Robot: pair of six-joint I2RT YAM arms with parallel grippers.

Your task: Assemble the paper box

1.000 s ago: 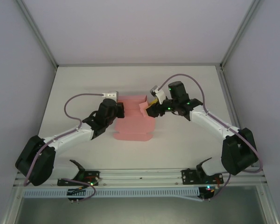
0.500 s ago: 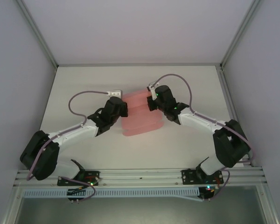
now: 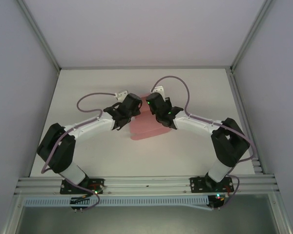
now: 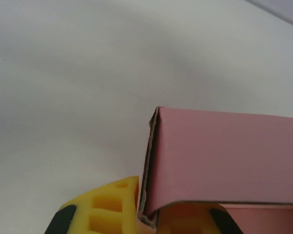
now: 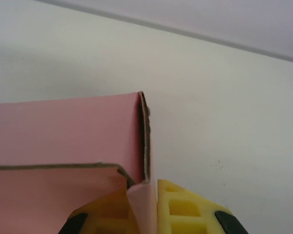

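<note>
Judged light and crease-prone, the paper box is pinched by its end walls, left claw at 10 o'clock, right claw at 2.

Box between left claw, right claw

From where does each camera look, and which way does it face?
Top external: above, behind the bases, facing down at the table; left arm and right arm reach the paper box.
Left wrist: on its arm, looking past its jaws shut on one box end.
Right wrist: likewise, jaws on the opposite end.
All share the box.
</note>
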